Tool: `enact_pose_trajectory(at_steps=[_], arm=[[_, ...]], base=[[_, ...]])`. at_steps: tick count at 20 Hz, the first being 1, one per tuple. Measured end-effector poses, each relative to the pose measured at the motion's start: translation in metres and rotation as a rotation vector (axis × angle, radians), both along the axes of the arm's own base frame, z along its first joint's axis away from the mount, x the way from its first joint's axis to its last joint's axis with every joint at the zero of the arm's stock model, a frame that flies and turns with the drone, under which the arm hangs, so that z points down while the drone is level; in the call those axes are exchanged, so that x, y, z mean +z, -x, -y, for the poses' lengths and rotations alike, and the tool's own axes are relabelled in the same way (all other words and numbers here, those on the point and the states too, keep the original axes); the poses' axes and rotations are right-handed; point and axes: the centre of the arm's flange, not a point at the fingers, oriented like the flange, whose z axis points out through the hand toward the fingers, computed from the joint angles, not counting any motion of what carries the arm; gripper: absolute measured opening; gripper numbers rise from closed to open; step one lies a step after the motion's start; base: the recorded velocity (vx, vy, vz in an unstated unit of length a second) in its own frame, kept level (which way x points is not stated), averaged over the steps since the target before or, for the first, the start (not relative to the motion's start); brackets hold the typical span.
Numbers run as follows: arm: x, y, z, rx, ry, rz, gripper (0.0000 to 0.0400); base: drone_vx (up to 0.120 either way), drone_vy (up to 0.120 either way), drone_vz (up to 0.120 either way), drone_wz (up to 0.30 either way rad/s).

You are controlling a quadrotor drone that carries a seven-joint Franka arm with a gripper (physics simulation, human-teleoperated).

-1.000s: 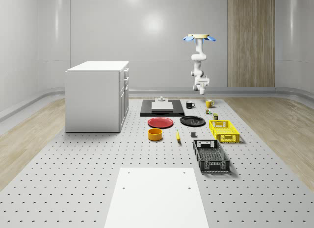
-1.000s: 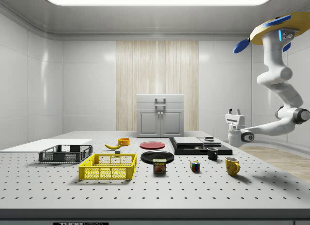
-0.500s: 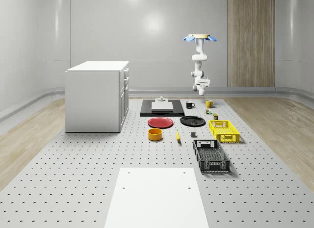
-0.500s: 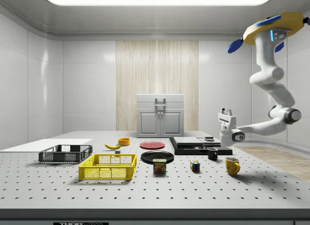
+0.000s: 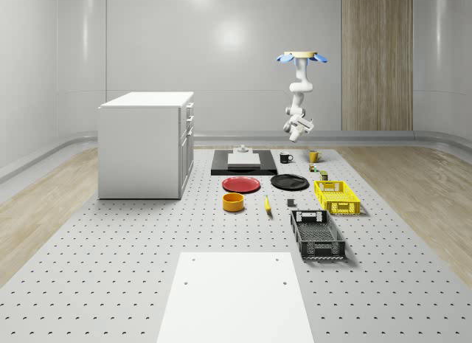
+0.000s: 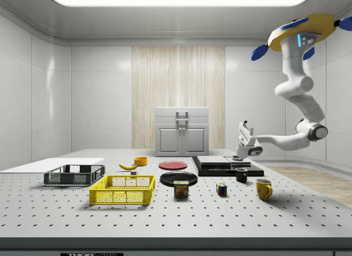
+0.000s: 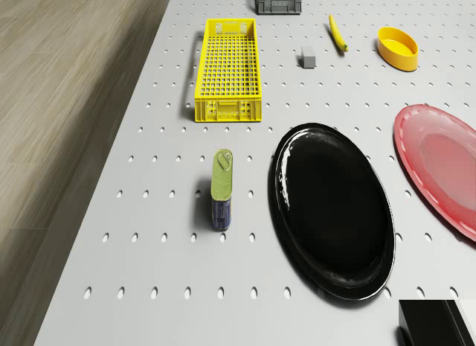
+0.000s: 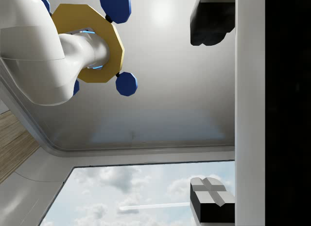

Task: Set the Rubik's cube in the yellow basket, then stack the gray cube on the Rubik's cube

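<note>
Two steps remain undone: the Rubik's cube [image 6: 221,189] sits on the desk [image 6: 231,217] between the meat can [image 6: 181,189] and the yellow mug [image 6: 263,188], well apart from the yellow basket [image 6: 123,190]. The gray cube [image 7: 307,58] lies beside that basket. The drone [image 6: 301,33] hovers high over the desk's far end, its gripper [image 6: 242,130] raised, tilted upward, fingers spread and empty. Approach seems in hand; next the gripper must turn downward over the Rubik's cube.
</note>
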Motion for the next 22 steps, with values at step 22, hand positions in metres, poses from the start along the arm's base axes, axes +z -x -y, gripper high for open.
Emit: enact_pose_trajectory(at_steps=[22], arm=[[-0.177, -0.005, 0.052, -0.073, 2.344, -0.004, 0.0400]], base=[[0.120, 0.000, -0.087, 0.000]])
